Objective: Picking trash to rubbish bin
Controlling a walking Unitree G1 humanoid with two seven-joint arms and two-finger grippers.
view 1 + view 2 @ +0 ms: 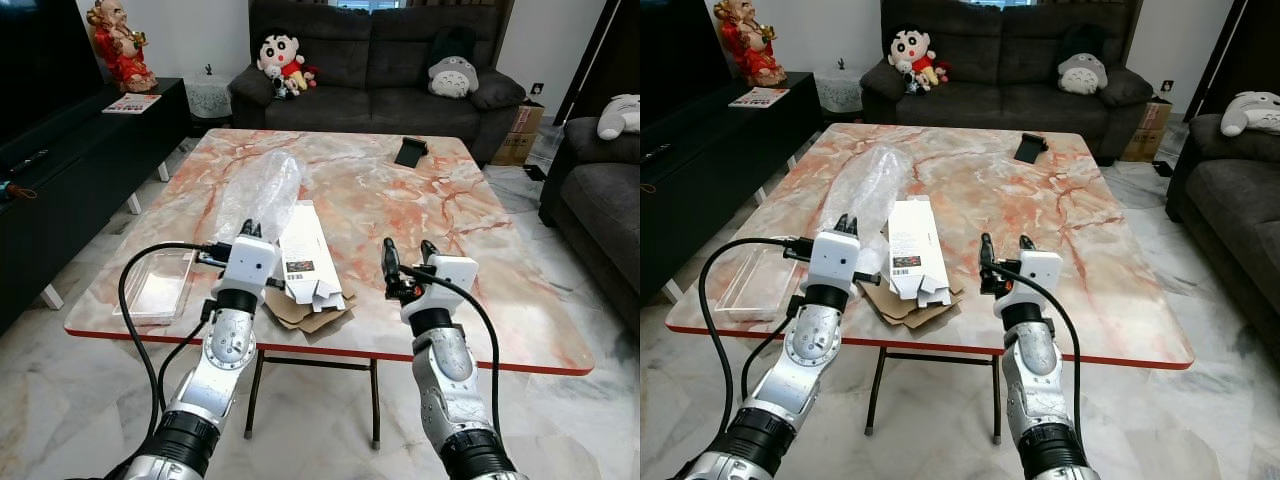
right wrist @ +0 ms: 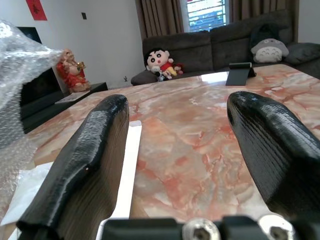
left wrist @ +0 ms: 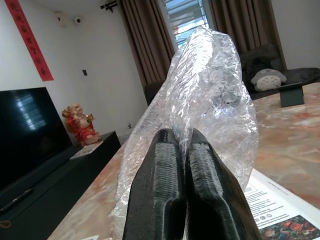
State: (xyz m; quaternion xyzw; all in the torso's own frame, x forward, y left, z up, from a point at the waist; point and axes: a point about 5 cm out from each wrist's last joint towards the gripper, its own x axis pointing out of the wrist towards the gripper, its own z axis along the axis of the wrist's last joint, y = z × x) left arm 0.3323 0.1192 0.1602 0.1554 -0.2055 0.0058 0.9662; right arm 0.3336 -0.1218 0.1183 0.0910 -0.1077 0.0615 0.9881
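- left eye view: bubble wrap (image 1: 262,192) is held up by the left gripper at 11 o'clock above the marble table (image 1: 480,300), white box (image 1: 308,255) and torn cardboard (image 1: 300,310) just beside it, clear tray (image 1: 158,285) at 9, black stand (image 1: 411,151) at 1.
- left gripper (image 1: 250,230) sits at the wrap's near end, right gripper (image 1: 407,255) above bare marble.
- left wrist view: fingers (image 3: 160,200) pressed together against the wrap, pinching film.
- right wrist view: fingers (image 2: 85,170) spread wide, holding nothing.

cardboard (image 1: 305,310): mostly hidden under white box (image 1: 308,255) | box print (image 1: 299,266): too small to read
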